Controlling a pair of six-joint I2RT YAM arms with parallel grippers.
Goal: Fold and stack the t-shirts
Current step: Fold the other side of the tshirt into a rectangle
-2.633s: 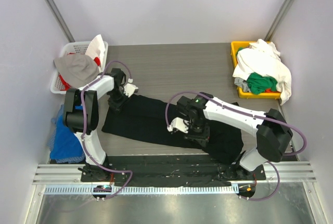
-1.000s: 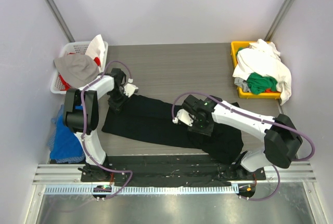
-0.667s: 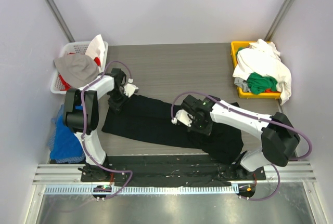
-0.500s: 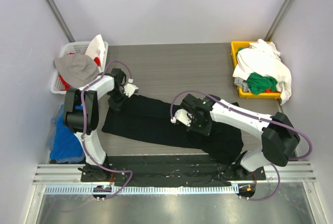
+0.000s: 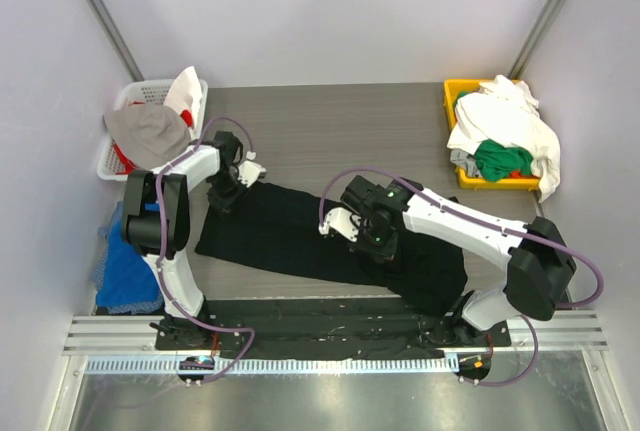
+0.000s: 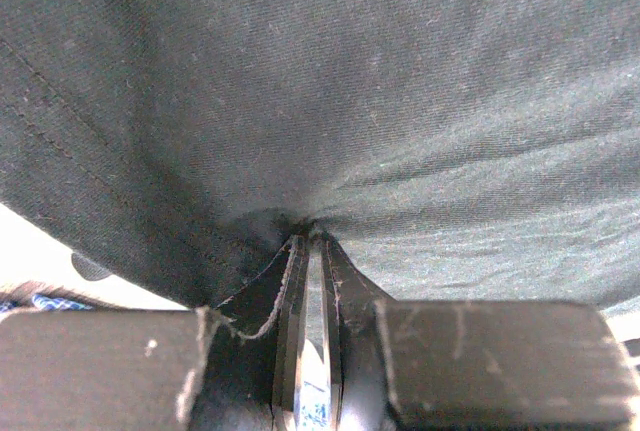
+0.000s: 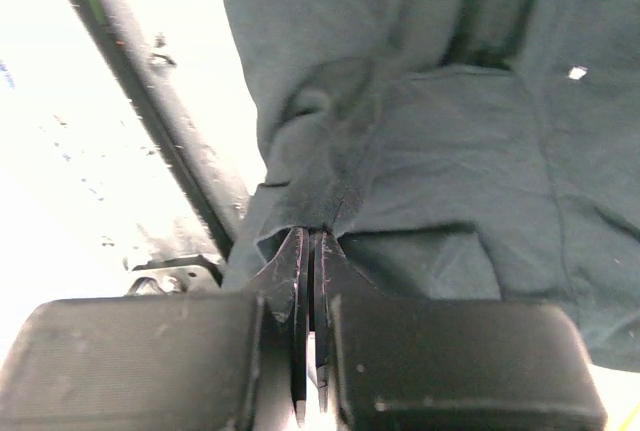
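across the middle of the frame, on the surface [image 5: 330,121], black t-shirt [image 5: 270,236] lies stretched out. risk: both grips are thin pinches of fabric; pulling against each other could slip one free or bunch the cloth. left claw [image 5: 222,197] clamped on its upper-left corner. right claw [image 5: 366,241] pinched tight on a mid-shirt fold.

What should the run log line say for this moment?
left gripper: shut on black t-shirt | right gripper: shut on black t-shirt | black t-shirt: lying lengthwise across table
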